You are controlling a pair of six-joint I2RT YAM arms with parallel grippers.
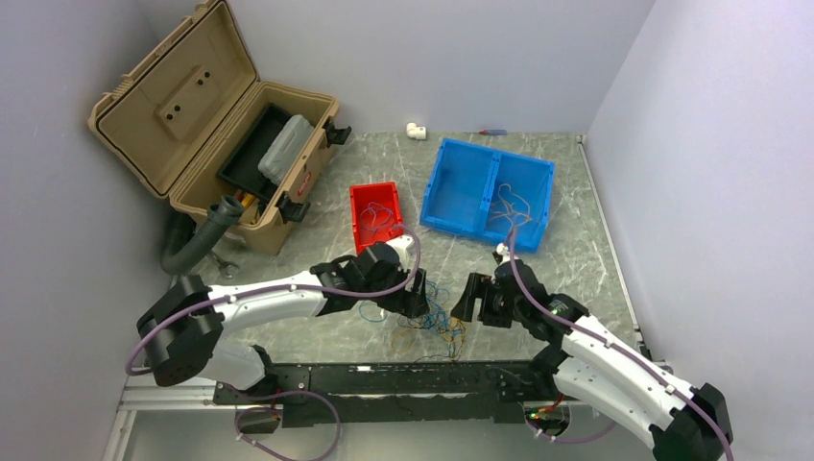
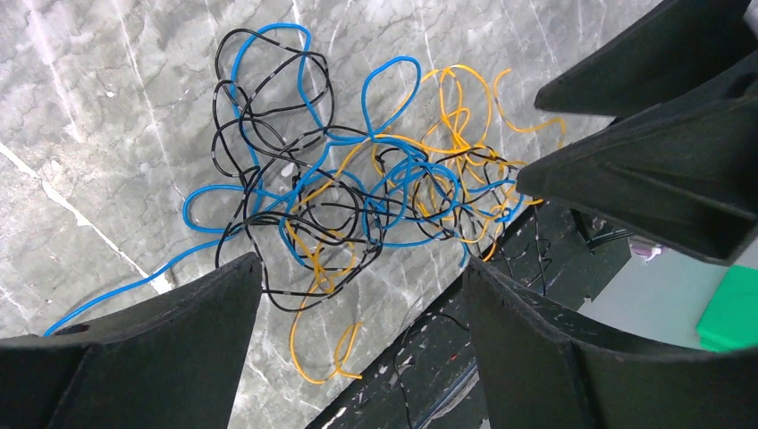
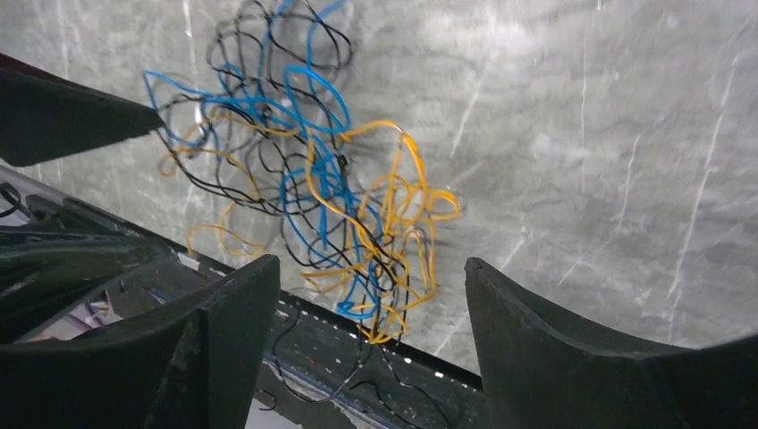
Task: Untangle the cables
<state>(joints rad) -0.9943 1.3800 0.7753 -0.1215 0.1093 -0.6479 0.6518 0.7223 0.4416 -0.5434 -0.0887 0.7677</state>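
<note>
The cables (image 1: 428,323) lie as one tangled heap of thin blue, black and yellow-orange wires on the marble table, close to its near edge. In the left wrist view the cables (image 2: 357,183) lie just beyond my left gripper (image 2: 362,262), which is open and holds nothing. My right gripper (image 3: 371,262) is also open, hovering over the near end of the cables (image 3: 340,197), where a few black strands hang over the table edge. From above, my left gripper (image 1: 411,300) and right gripper (image 1: 472,298) flank the heap, left and right.
A blue two-part bin (image 1: 433,197) with a few pale wires stands behind the right arm. A red bin (image 1: 356,221) with wires stands behind the left arm. An open tan toolbox (image 1: 154,106) fills the back left. A black rail (image 1: 384,379) runs along the near edge.
</note>
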